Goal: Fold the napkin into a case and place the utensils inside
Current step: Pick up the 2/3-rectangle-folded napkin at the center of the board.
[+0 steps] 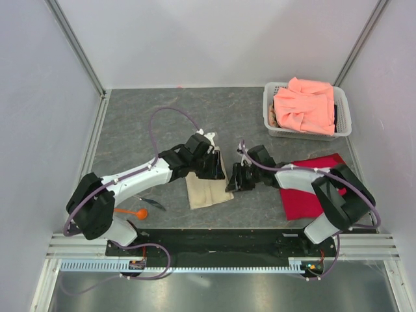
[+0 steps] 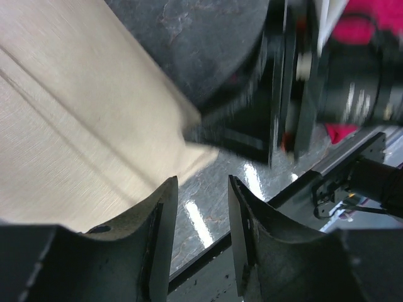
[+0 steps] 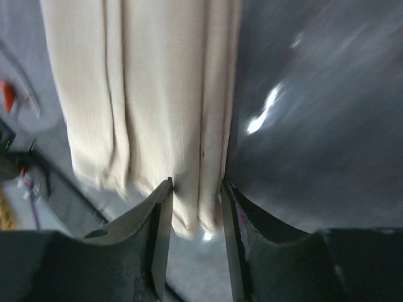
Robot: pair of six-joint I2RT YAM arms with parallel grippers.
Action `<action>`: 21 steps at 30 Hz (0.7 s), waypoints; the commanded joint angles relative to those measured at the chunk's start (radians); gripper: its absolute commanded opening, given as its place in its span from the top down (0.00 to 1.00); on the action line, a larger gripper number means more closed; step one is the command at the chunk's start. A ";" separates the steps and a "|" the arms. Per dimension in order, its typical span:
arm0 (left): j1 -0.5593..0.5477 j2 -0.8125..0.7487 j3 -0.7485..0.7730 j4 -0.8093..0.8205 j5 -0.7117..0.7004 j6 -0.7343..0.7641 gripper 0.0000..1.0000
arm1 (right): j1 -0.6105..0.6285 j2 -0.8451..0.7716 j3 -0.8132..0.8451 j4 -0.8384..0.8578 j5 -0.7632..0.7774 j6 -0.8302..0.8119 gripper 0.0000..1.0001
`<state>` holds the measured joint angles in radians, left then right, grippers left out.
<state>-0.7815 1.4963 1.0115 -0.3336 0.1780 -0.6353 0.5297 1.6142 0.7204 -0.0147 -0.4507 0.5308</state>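
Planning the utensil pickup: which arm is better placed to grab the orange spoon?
Left. The spoon lies beside the left arm near its base, left of the napkin. The right fingers sit at the napkin's right edge, farther away.

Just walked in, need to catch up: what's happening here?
Both arms are at the beige napkin, folded into a rough rectangle mid-table. The right gripper straddles one end; whether it pinches is unclear. The left gripper stands open beside the cloth. The orange spoon and dark utensil lie near the left arm's base, not yet inside.
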 commanded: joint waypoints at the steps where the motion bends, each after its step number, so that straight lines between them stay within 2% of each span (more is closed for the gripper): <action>1: -0.061 -0.067 -0.054 0.033 -0.104 -0.009 0.54 | 0.056 -0.181 -0.105 0.093 -0.019 0.181 0.52; 2: -0.088 -0.074 -0.065 0.033 -0.139 -0.013 0.52 | 0.046 -0.212 -0.104 0.060 0.013 0.178 0.41; 5: -0.151 -0.082 -0.096 0.028 -0.219 -0.024 0.45 | -0.025 -0.299 -0.078 -0.074 0.111 0.140 0.23; 7: -0.179 -0.055 -0.093 0.008 -0.247 -0.035 0.38 | -0.092 -0.316 -0.056 -0.151 0.135 0.095 0.17; 9: -0.229 -0.016 -0.056 -0.039 -0.317 -0.047 0.23 | -0.123 -0.310 -0.024 -0.198 0.136 0.061 0.15; 11: -0.278 0.062 -0.010 -0.099 -0.418 -0.079 0.19 | -0.160 -0.286 0.011 -0.231 0.144 0.026 0.14; 14: -0.335 0.171 0.093 -0.195 -0.515 -0.122 0.19 | -0.200 -0.267 0.030 -0.263 0.150 0.005 0.12; 21: -0.397 0.356 0.297 -0.312 -0.560 -0.179 0.23 | -0.217 -0.257 0.053 -0.312 0.201 -0.073 0.07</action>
<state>-1.1496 1.7939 1.2022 -0.5579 -0.2825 -0.7376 0.3141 1.3437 0.7177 -0.2729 -0.2882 0.5323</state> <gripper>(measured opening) 0.782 0.912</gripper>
